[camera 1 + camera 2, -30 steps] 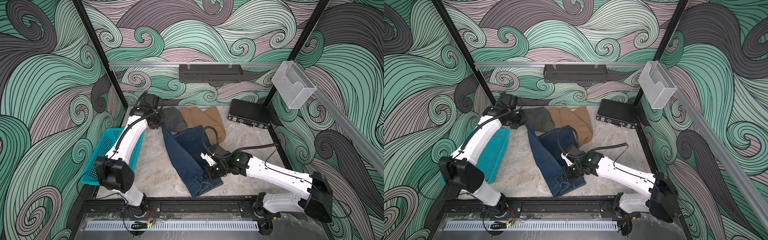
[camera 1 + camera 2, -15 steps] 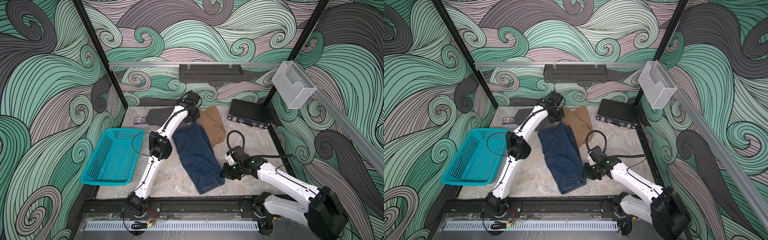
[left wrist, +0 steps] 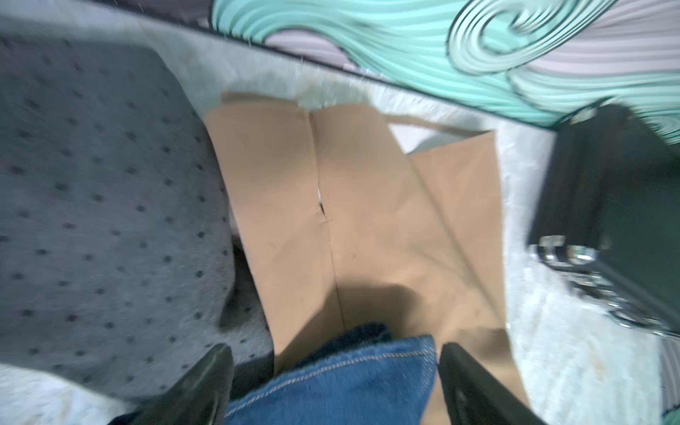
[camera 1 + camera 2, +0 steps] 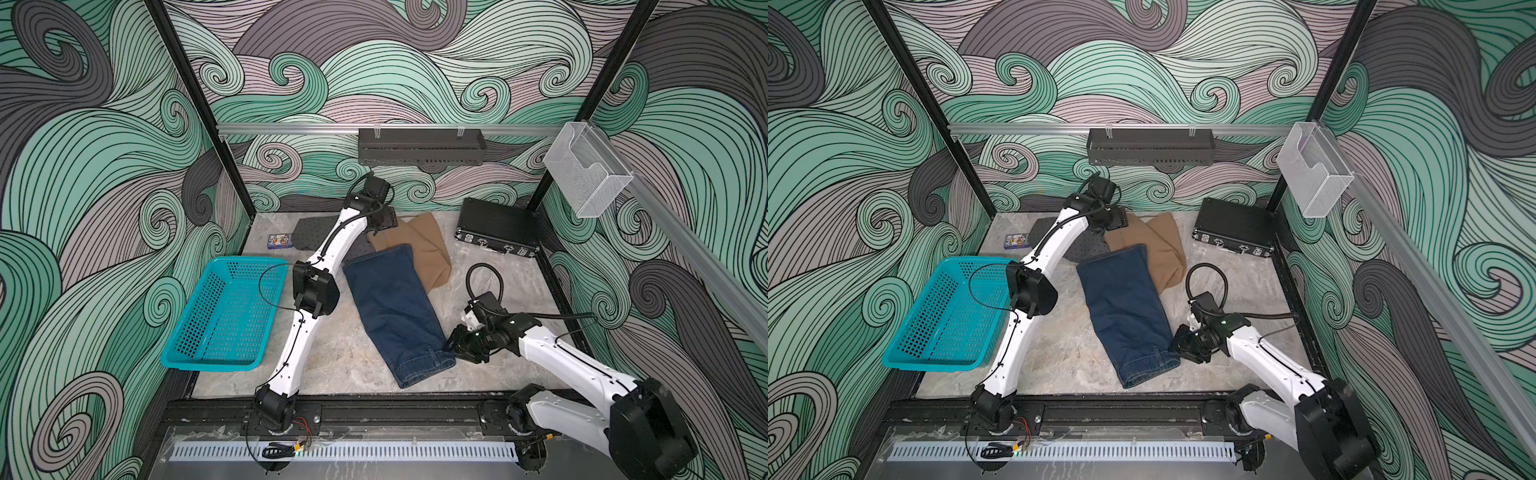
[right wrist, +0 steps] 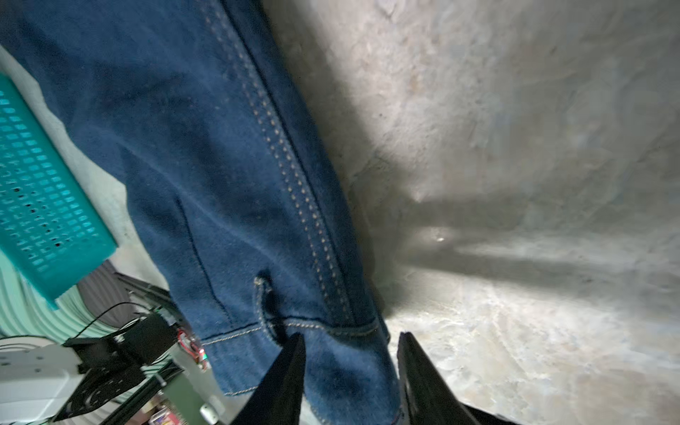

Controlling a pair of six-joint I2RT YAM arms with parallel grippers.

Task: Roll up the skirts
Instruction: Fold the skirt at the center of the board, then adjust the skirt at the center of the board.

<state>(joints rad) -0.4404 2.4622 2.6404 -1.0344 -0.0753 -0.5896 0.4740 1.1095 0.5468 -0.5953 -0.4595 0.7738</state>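
While the dark blue denim skirt (image 4: pixel 395 316) lies flat and unrolled on the marbled table (image 4: pixel 332 361), running from the middle toward the front edge, nothing grips it. Its waistband, with a belt loop and pale stitching, is the near end. Its far end overlaps the tan skirt (image 4: pixel 428 249), which lies loosely creased toward the back wall. Beside that, further left, the grey dotted skirt (image 4: pixel 309 230) lies flat, partly hidden under my left arm. None of the three is rolled yet.

The left gripper (image 3: pixel 333 368) hovers over the denim's far edge, its fingers (image 3: pixel 206 382) spread wide and holding nothing. The right gripper (image 5: pixel 351 353) sits low at the waistband's corner. Its fingers (image 5: pixel 287 375) are parted on either side of the cloth and, as far as I can judge, not pinching it.

I expect the denim to be the heaviest and stiffest of the three. It should hold a roll well but resist a tight first turn, and the waistband will be bulky. I would take it at both corners of one short end and roll along its length. The tan and grey cloths look thinner and floppier, likelier to slip and bunch.

A teal basket (image 4: pixel 208 365) stands to the left and a black case (image 4: pixel 494 224) in the back right corner, both apart from the skirts.
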